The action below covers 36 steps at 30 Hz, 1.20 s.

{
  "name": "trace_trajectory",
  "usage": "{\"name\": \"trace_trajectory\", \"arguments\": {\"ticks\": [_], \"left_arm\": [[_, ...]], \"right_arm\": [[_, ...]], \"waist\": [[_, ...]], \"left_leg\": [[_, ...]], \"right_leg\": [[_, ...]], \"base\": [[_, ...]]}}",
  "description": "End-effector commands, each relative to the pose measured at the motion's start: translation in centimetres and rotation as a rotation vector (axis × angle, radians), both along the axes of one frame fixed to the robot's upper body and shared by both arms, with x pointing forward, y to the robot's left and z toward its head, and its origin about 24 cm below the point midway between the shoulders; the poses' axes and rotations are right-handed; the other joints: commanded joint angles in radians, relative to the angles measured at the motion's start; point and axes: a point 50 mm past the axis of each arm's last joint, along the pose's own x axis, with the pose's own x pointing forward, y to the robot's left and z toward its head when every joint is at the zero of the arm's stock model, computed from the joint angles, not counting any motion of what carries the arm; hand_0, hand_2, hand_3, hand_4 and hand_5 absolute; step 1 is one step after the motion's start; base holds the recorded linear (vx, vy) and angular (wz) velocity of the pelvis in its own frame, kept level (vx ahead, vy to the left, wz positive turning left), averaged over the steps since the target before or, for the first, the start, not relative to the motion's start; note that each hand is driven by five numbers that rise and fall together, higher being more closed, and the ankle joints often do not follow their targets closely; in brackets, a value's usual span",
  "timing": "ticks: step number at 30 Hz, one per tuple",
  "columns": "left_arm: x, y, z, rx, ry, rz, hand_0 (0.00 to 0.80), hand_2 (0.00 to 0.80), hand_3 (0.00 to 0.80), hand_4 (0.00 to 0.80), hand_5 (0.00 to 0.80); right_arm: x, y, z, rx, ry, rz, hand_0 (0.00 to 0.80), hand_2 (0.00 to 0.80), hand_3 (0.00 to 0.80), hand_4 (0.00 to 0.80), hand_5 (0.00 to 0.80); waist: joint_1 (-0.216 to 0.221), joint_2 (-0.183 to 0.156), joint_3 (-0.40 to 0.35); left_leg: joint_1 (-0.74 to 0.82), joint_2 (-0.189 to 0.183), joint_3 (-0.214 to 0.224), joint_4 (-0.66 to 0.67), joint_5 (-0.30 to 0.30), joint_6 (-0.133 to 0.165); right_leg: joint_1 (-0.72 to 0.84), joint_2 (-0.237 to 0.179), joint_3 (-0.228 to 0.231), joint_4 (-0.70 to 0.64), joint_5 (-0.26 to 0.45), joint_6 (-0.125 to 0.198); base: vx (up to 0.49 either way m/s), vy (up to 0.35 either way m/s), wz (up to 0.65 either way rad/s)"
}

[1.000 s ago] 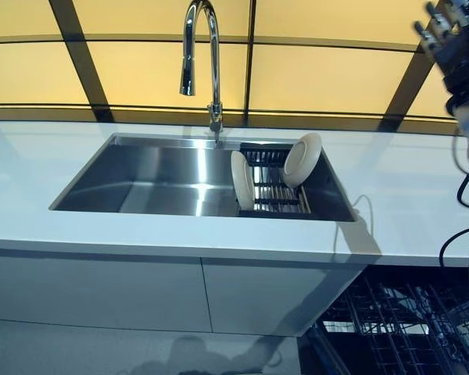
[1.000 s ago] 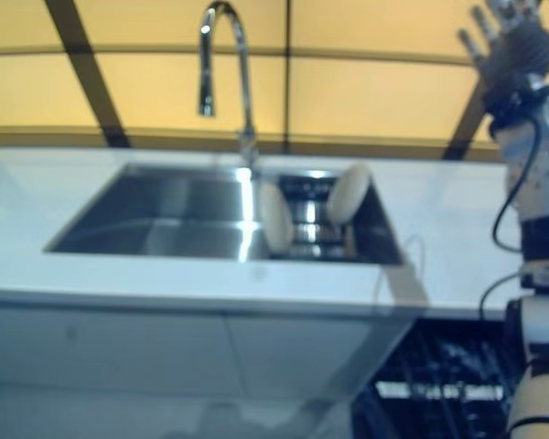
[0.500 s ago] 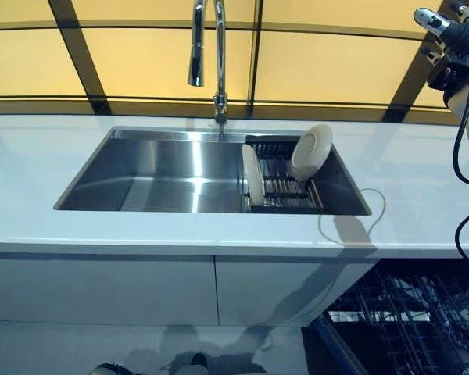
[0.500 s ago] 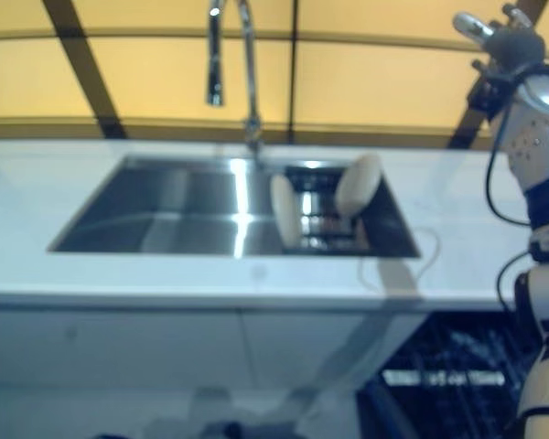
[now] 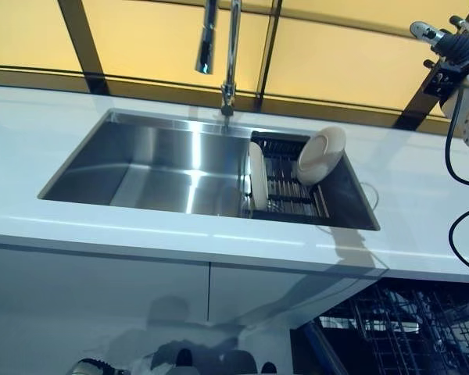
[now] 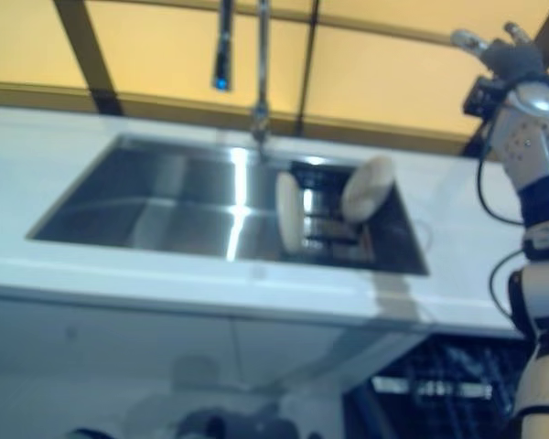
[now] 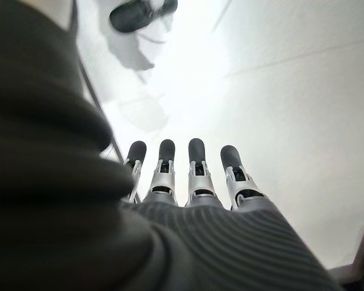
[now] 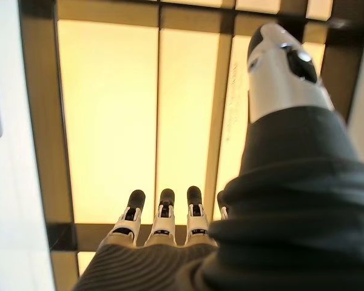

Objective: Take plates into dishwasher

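Sink: the steel sink [image 5: 164, 168] sits sunk in the white countertop [image 5: 47, 226], and every place below is given from it.
Faucet: the tall chrome faucet [image 5: 228, 55] rises at the sink's back rim, its spout hanging over the basin.
Rack: a dark wire rack [image 5: 293, 191] fills the right end of the sink.
Upright plate: one white plate [image 5: 256, 176] stands on edge at the rack's left side, facing the open basin.
Leaning plate: the second white plate [image 5: 320, 155] tilts against the rack's far right corner, well up near the sink's back rim, apart from the first.
Right hand: the right hand [image 5: 445, 39] is raised high, up and to the right of the sink, well clear of both plates; in its wrist view the fingers [image 8: 164, 221] lie straight in a row against the amber window panels [image 8: 109, 109], nothing held.
Left hand: the left hand [image 7: 188, 206] shows at the bottom edge of the left eye view and in its own wrist view, fingers stretched out and empty over a pale floor; it is on the near side of the sink.
Dishwasher: below and to the right of the sink, under the countertop, the dishwasher's dark wire basket [image 5: 406, 328] stands pulled out in the open.
Cabinet: pale cabinet fronts [image 5: 102, 289] run under the sink.
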Motion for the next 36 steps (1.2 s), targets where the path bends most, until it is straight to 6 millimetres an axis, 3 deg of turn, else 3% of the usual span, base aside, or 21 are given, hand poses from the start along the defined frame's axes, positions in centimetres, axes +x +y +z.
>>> {"name": "trace_trajectory", "arguments": {"ticks": [1, 8, 19, 36], "left_arm": [[0.4, 1.5, 0.7, 0.063, 0.003, -0.009, 0.0, 0.0, 0.0, 0.0, 0.0], [-1.1, 1.7, 0.5, 0.074, 0.041, 0.002, 0.0, 0.0, 0.0, 0.0, 0.0], [-0.7, 1.3, 0.4, 0.068, 0.038, -0.03, 0.0, 0.0, 0.0, 0.0, 0.0], [2.0, 0.7, 0.9, 0.079, -0.072, -0.019, 0.0, 0.0, 0.0, 0.0, 0.0]], "right_arm": [[-2.0, -1.1, 5.6, -0.121, -0.135, -0.067, 0.0, 0.0, 0.0, 0.0, 0.0], [-2.2, -1.3, 5.9, -0.172, -0.099, -0.09, 0.0, 0.0, 0.0, 0.0, 0.0], [-1.1, 0.0, 4.8, -0.183, -0.037, -0.01, 0.0, 0.0, 0.0, 0.0, 0.0], [-0.5, 0.9, 3.7, -0.273, 0.028, 0.025, 0.0, 0.0, 0.0, 0.0, 0.0]], "waist": [[0.019, -0.023, -0.005], [0.015, -0.018, -0.027], [0.013, -0.012, 0.0], [0.018, 0.01, 0.085]], "left_leg": [[0.016, 0.002, 0.01, -0.002, -0.042, -0.018], [0.017, 0.003, 0.016, -0.002, -0.054, -0.028], [0.006, 0.019, 0.025, -0.002, -0.054, -0.034], [-0.057, 0.022, 0.009, -0.002, -0.036, -0.04]], "right_leg": [[0.016, -0.026, 0.001, 0.003, -0.014, 0.048], [0.015, -0.03, -0.014, 0.003, -0.025, 0.053], [-0.004, -0.032, -0.008, 0.003, -0.027, 0.053], [-0.058, -0.03, -0.01, 0.003, -0.02, 0.047]], "base": [[0.084, 0.003, -0.02], [0.087, 0.001, -0.02], [0.013, -0.001, 0.01], [-0.016, -0.003, 0.0]]}}
